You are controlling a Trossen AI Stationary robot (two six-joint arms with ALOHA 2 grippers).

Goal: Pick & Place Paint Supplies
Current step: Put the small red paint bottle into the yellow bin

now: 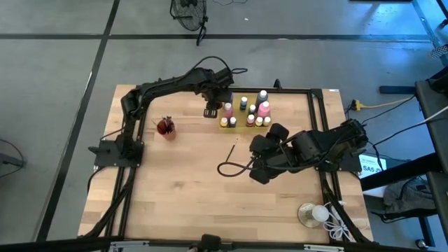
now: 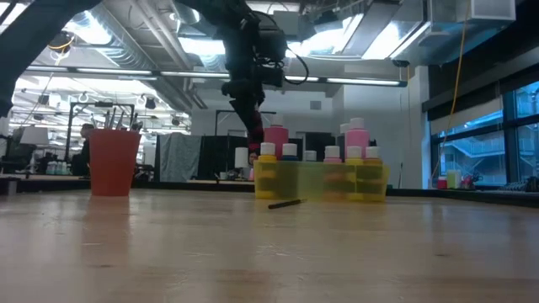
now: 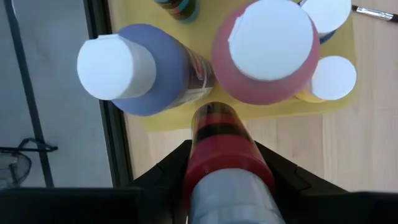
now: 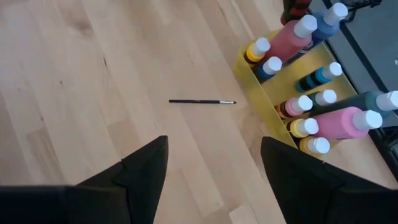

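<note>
A yellow tray (image 1: 245, 120) (image 2: 320, 178) stands at the table's far middle with several white-capped bottles upright in it, among them a pink bottle (image 3: 267, 56) and a purple bottle (image 3: 146, 68). My left gripper (image 1: 212, 108) (image 3: 221, 158) hovers at the tray's left side, shut on a red bottle (image 3: 221, 143) (image 2: 253, 135). A thin dark paintbrush (image 1: 231, 152) (image 4: 202, 101) lies flat on the wood, nearer than the tray. My right gripper (image 1: 257, 171) (image 4: 214, 162) is open above bare wood, on the near-right side of the brush. My left gripper pinches the red bottle by its body (image 3: 211, 158), one finger on each side. The fingers (image 3: 165, 168) come from above, pointing down and slightly slanted. The bottle's pale cap end (image 3: 230, 199) is toward the wrist and its lower end (image 3: 214, 118) toward the tray's edge. It is lifted clear of the table.
A red cup (image 1: 166, 127) (image 2: 112, 162) stands on the table's left part. A clear round dish with a white ball and cord (image 1: 313, 213) sits at the near right corner. A dark cable loop (image 1: 231, 168) lies beside my right arm. A black frame edges the table.
</note>
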